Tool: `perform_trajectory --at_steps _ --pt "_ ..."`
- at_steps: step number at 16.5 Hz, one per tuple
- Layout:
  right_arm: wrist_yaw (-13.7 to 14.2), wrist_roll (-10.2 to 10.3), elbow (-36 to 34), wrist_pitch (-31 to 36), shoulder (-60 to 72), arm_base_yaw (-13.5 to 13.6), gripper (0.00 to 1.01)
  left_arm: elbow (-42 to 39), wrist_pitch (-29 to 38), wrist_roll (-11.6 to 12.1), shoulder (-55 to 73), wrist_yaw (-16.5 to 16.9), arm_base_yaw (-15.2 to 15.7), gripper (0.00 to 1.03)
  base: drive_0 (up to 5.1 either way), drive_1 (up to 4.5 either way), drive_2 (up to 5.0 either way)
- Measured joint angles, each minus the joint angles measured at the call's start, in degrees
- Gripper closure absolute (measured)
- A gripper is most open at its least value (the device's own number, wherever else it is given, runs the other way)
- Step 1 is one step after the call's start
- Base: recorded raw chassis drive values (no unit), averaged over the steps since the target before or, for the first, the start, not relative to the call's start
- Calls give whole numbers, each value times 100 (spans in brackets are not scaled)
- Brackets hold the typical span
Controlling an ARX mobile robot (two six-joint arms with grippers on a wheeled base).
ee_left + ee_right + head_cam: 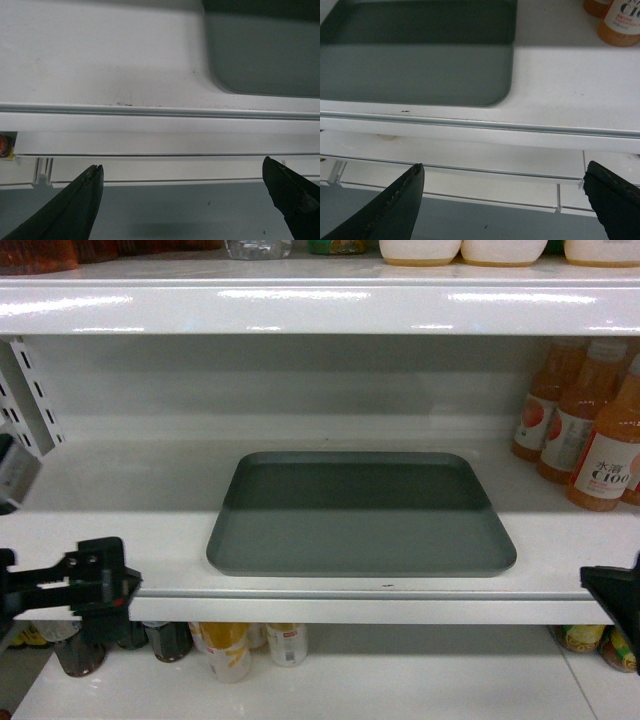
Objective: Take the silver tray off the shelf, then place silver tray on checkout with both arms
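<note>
The silver tray (360, 515) lies flat in the middle of the white shelf (120, 510), its near rim just behind the shelf's front lip. Its corners also show in the wrist views, as the tray (265, 50) and the tray (415, 50). My left gripper (182, 170) is open, below and in front of the shelf lip, left of the tray. My right gripper (504, 170) is open too, in front of the lip by the tray's near right corner. Neither touches the tray. In the head view the left gripper (95, 575) and right gripper (615, 595) sit at the frame edges. The checkout is out of view.
Orange drink bottles (590, 425) stand on the shelf right of the tray. The upper shelf board (320, 305) hangs low above it. Cans and bottles (230, 645) stand on the lower shelf. A perforated bracket (30, 390) runs up the left side.
</note>
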Motion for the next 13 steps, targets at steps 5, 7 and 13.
perform_trajectory --at_steps 5,7,13 --pt "55 385 1126 28 1620 -44 3 1506 -275 96 1578 -140 -57 5 0 0 0" --pt "125 498 1617 -42 2131 -44 3 2035 -531 72 2037 -133 -188 5 0 0 0" --pt "328 612 2721 -280 3073 125 3 2935 -833 52 2638 -258 -507 5 0 0 0"
